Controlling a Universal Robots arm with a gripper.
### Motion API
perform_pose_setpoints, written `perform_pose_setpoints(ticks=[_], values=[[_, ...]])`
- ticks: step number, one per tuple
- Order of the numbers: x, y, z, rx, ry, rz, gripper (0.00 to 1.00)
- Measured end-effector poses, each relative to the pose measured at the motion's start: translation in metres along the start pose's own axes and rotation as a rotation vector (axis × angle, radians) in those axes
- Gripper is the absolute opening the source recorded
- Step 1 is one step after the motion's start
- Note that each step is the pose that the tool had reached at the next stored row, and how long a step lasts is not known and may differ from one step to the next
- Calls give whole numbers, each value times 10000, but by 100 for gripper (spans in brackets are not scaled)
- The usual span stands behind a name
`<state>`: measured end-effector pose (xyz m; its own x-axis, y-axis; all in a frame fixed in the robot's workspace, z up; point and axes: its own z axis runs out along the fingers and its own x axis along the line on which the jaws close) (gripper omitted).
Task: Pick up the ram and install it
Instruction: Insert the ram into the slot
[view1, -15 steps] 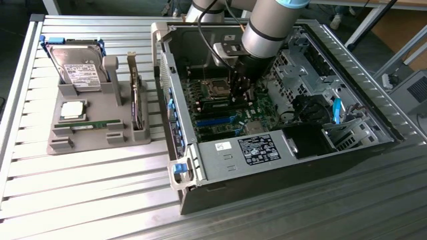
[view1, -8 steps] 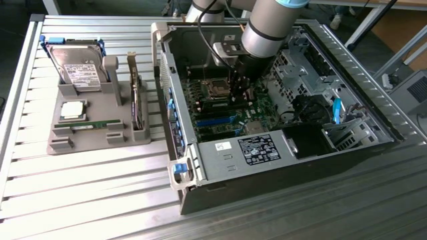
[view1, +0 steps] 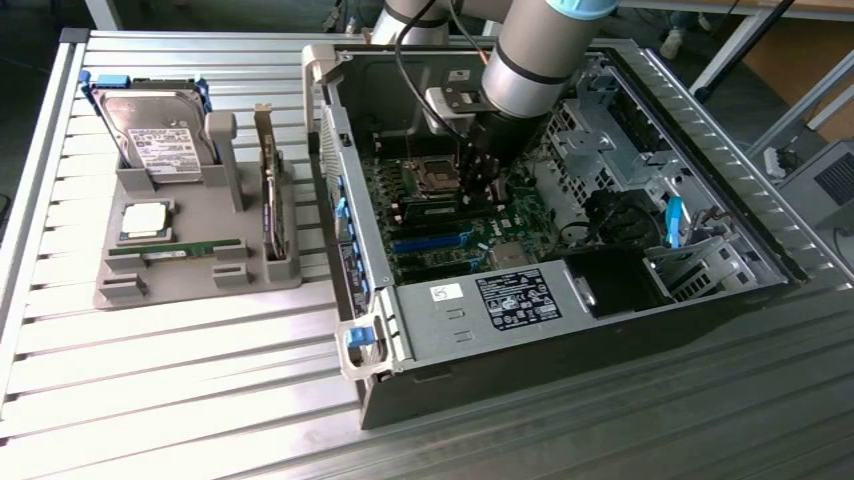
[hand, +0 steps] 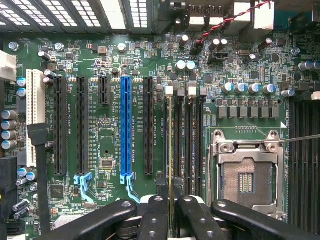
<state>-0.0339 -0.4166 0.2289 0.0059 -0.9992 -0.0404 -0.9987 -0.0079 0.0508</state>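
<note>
Slatted metal counter (view1: 160, 400) carries an open computer case (view1: 441, 330); inside, the claw (hand: 170, 212) pinches the ram (hand: 170, 150) (seen edge-on) standing in a motherboard (hand: 100, 75) slot.

Thin green ram (hand: 170, 150), edge-on, upright in motherboard slot
</note>
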Motion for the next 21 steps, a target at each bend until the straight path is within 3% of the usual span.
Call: perform_pose_setpoints(ticks=[8,14,21], values=[[-1,1,-12,0,-2,1,13],[0,-44,-11,-12,-1,1,13],[7,-44,-12,-27,20,-386,13]])
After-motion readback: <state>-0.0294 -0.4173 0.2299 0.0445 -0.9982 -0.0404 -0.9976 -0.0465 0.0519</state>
